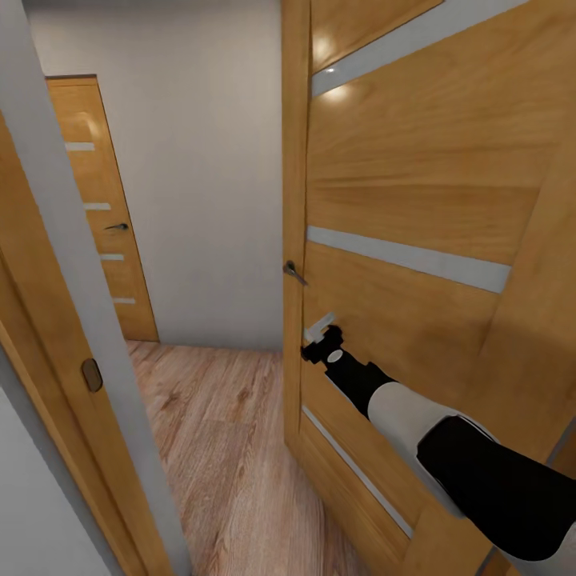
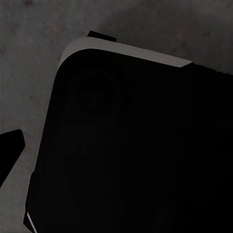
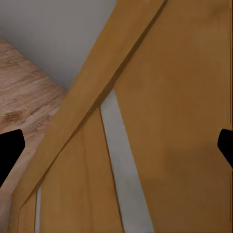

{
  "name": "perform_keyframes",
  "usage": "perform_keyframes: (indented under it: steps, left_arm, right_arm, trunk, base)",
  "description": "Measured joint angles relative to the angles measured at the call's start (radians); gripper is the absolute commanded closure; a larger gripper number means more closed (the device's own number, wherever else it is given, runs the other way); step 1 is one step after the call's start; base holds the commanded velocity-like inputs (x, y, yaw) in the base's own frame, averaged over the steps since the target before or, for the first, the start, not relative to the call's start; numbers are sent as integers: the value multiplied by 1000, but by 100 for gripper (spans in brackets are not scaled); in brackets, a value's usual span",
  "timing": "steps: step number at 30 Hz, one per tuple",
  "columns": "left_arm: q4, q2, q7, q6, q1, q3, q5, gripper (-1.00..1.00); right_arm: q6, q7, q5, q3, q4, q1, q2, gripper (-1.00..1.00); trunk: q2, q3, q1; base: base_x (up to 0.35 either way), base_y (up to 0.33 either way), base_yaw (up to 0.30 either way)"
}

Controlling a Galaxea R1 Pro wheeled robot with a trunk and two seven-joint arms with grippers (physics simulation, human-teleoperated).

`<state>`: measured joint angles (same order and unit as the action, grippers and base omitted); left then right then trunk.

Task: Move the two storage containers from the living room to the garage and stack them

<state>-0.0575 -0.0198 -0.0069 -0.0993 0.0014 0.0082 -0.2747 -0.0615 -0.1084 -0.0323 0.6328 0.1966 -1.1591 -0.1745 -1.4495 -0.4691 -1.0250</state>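
The right gripper (image 1: 322,342) is pressed, fingers spread and empty, against the wooden door (image 1: 416,200), probably to push it wide. The left gripper's state cannot be told. No containers are seen here.

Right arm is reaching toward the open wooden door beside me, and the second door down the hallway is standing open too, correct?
Not quite. The right gripper is at the open wooden door, but the head view shows the second door down the hallway closed, flush in its frame.
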Motion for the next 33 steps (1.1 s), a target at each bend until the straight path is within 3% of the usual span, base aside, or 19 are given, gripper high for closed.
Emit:
perform_keyframes:
  steps: [5, 7, 26, 33]
  left_arm:
    - [0, 1, 0, 0, 0, 0, 0, -100]
    - [0, 1, 0, 0, 0, 1, -1, -100]
    - [0, 2, 0, 0, 0, 3, -6, -100]
    - [0, 1, 3, 0, 0, 6, -9, -100]
  right_arm:
    - [5, -47, 0, 2, 7, 0, 0, -100]
    - [10, -107, 6, 5, 22, 0, 0, -100]
    - [0, -116, 7, 8, 31, 0, 0, -100]
    - [2, -159, -3, 7, 32, -1, 0, -100]
  trunk:
    - [0, 0, 0]
    - [0, 0, 0]
    - [0, 0, 0]
    - [0, 0, 0]
  base:
    - [0, 0, 0]
    - [0, 0, 0]
    - [0, 0, 0]
    - [0, 0, 0]
